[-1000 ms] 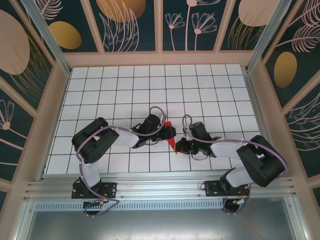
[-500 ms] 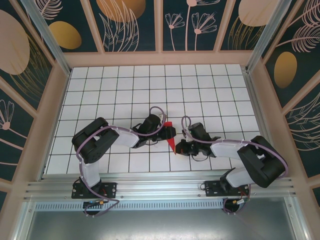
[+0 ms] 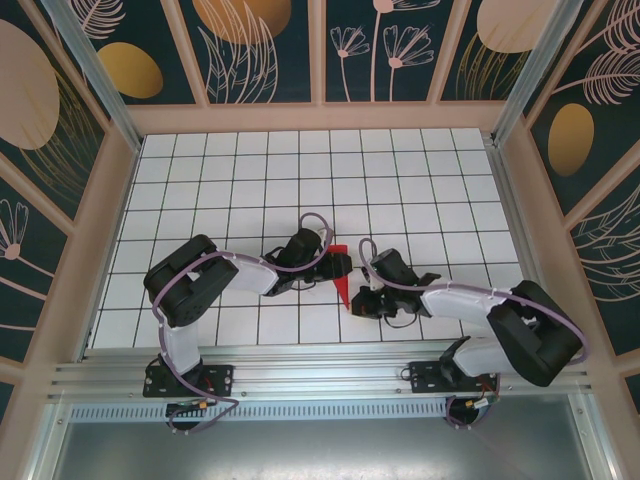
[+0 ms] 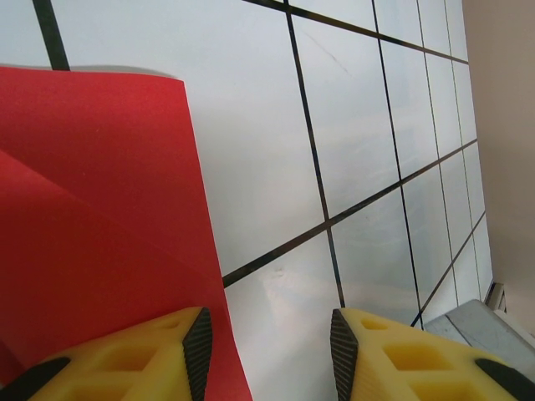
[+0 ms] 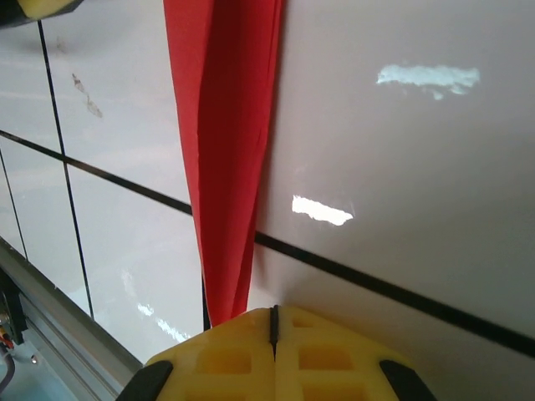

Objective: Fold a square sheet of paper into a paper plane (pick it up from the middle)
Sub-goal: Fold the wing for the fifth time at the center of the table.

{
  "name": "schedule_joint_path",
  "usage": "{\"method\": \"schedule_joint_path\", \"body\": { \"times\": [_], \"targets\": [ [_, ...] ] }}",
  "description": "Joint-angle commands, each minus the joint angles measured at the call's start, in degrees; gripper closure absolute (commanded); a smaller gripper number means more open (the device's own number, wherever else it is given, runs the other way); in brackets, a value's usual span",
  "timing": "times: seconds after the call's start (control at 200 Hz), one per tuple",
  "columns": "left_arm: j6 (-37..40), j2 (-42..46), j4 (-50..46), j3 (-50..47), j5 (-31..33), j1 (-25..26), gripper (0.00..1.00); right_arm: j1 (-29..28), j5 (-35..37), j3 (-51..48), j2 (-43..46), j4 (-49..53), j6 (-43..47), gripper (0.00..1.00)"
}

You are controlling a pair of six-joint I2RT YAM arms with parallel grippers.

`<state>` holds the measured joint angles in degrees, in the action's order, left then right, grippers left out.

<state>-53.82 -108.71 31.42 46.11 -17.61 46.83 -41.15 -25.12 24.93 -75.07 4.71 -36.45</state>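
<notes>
The red paper [image 3: 342,278] lies on the table between the two arms, folded into a narrow pointed dart with its tip toward the near edge. My left gripper [image 3: 340,263] is low at the dart's wide end. In the left wrist view it [image 4: 269,351] stands open: one yellow finger [image 4: 159,359] is over the red paper [image 4: 100,209], the other over bare tile. My right gripper [image 3: 356,300] is at the pointed end. In the right wrist view it [image 5: 273,322] is shut, and the tip of the red paper [image 5: 226,125] runs under the edge of its left finger.
The white grid table [image 3: 300,170] stretches far behind the arms. Wooden-framed patterned walls [image 3: 90,230] enclose it on three sides. An aluminium rail [image 3: 320,375] runs along the near edge by the arm bases.
The right arm has shifted a little toward the near edge, bringing its shut gripper closer onto the dart's tip. The left arm and the paper have stayed put.
</notes>
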Motion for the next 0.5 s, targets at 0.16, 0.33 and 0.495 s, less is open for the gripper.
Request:
{"method": "schedule_joint_path", "body": {
  "times": [0.16, 0.33, 0.495],
  "targets": [
    [2.05, -2.83, -6.52, -0.40, 0.82, -0.57, 0.56, 0.64, 2.01, 3.55, 6.98, -0.18, -3.48, 0.93],
    [2.05, -2.69, -6.54, -0.49, 0.82, -0.52, 0.56, 2.29, -1.47, 3.75, 2.82, -9.07, -6.96, 0.93],
    [2.06, -2.98, -6.68, -0.12, 0.64, -0.51, 0.56, 2.31, -5.18, 3.46, -2.42, -15.44, -9.25, 0.93]
  ]
}}
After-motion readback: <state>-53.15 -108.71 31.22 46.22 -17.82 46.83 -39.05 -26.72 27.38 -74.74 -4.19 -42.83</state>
